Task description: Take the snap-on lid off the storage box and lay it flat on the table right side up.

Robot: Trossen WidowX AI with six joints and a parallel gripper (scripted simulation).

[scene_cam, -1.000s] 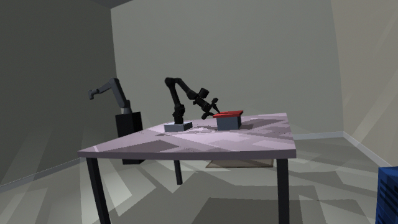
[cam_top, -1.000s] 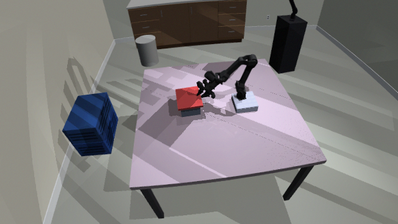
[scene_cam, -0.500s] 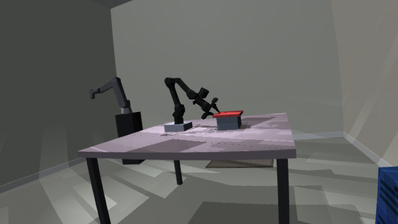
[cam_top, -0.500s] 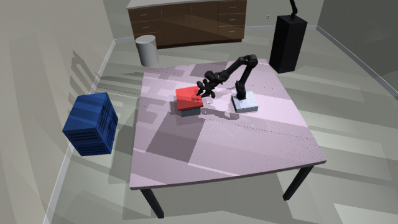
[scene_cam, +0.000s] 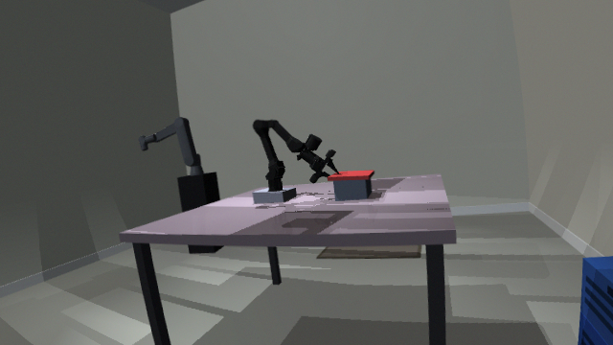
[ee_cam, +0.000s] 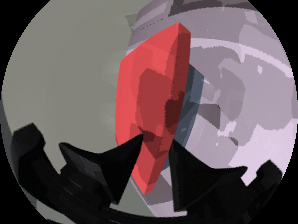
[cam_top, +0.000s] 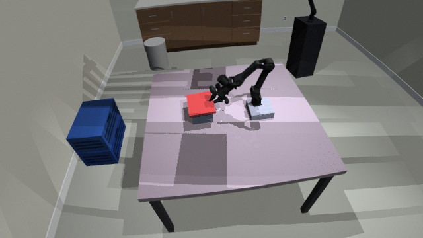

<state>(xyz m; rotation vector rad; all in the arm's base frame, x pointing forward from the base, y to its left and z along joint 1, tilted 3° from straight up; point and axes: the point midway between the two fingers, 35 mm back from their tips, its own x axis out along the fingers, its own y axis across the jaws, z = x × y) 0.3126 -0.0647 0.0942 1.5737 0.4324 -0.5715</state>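
The red lid sits flat on top of the blue-grey storage box, smooth side up. The box stands upright on the table. My gripper is shut on the lid's near edge, on the side facing the arm's base. One finger lies over the lid's top and the other is below its rim. The lower fingertip is partly hidden in the top and exterior views. No clear gap shows between lid and box.
The arm's pale base block stands on the table beside the box. A blue crate and a grey bin stand on the floor. A second arm is on a black pedestal away from the table.
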